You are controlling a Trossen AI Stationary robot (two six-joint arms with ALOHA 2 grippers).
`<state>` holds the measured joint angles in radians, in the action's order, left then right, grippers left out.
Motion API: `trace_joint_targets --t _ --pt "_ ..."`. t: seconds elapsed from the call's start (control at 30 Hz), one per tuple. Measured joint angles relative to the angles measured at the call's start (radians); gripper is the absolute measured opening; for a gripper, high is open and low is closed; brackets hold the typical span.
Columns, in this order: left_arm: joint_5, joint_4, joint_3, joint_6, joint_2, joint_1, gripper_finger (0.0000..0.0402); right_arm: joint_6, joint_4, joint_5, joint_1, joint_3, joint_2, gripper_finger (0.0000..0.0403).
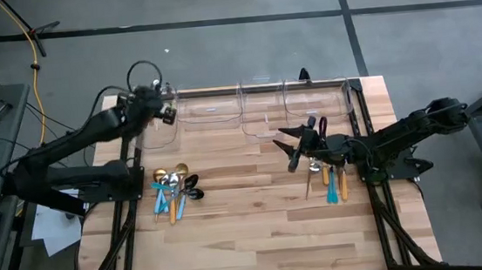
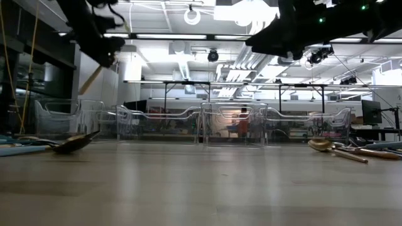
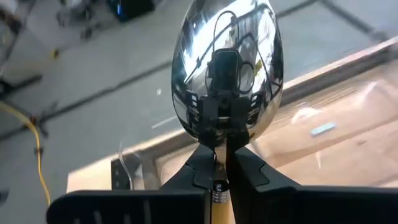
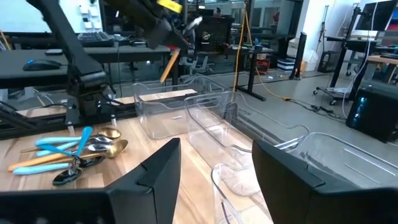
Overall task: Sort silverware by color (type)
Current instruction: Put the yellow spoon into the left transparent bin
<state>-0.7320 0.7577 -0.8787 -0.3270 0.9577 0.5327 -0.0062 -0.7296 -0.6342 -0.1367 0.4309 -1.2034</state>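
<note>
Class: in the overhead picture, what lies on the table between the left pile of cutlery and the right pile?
Nothing: the high view shows bare table between left pile and right pile.

My left pincer (image 1: pixel 167 115) is clamped tight, raised over the far left corner of the light wooden desk (image 1: pixel 258 230). My right pincer (image 1: pixel 293 148) hangs about half open above that desk's right half.
</note>
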Motion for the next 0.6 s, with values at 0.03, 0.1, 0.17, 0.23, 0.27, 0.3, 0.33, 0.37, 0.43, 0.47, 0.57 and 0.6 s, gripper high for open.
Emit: trace_joint_targets --t 0.03,0.1,0.17,0.23,0.27,0.3,0.33,0.37,0.43,0.47,0.57,0.6 --pt "0.034 -0.001 -0.005 0.008 0.026 0.04 0.0007 0.003 0.0 0.0 0.003 0.0 0.0 0.0183" --pt "0.112 0.005 -0.007 0.025 0.081 0.118 0.0007 0.01 0.0 0.0 0.012 0.0 0.0 0.0183" --pt "0.18 0.007 -0.007 0.023 0.136 0.189 0.0007 0.032 0.0 0.0 0.02 0.0 0.0 0.0183" --pt "0.244 0.009 -0.007 -0.009 0.188 0.255 0.0007 0.058 0.001 0.0 0.027 0.0 0.0 0.0183" --pt "0.275 0.009 -0.007 -0.03 0.213 0.284 0.0007 0.07 0.005 0.001 0.03 0.0 0.0 0.0183" --pt "0.308 0.01 -0.007 -0.046 0.238 0.308 0.0007 0.08 0.013 0.004 0.032 0.0 0.0 0.0183" --pt "0.34 0.011 -0.007 -0.056 0.262 0.327 0.0007 0.088 0.024 0.008 0.034 0.0 0.0 0.0183" --pt "0.362 0.015 -0.007 -0.063 0.284 0.342 0.0008 0.096 0.033 0.009 0.034 0.0 0.0 0.0183" --pt "0.379 0.03 -0.007 -0.078 0.326 0.367 0.001 0.106 0.05 0.01 0.034 0.0 0.0 0.0183" --pt "0.381 0.037 -0.008 -0.08 0.346 0.378 0.0011 0.112 0.055 0.011 0.034 0.0 0.0 0.0183" --pt "0.387 0.055 -0.011 -0.073 0.399 0.393 0.0011 0.122 0.061 0.011 0.034 0.0 -0.001 0.0183" --pt "0.398 0.054 -0.014 -0.072 0.412 0.393 0.0011 0.122 0.06 0.012 0.034 0.0 -0.001 0.0183"
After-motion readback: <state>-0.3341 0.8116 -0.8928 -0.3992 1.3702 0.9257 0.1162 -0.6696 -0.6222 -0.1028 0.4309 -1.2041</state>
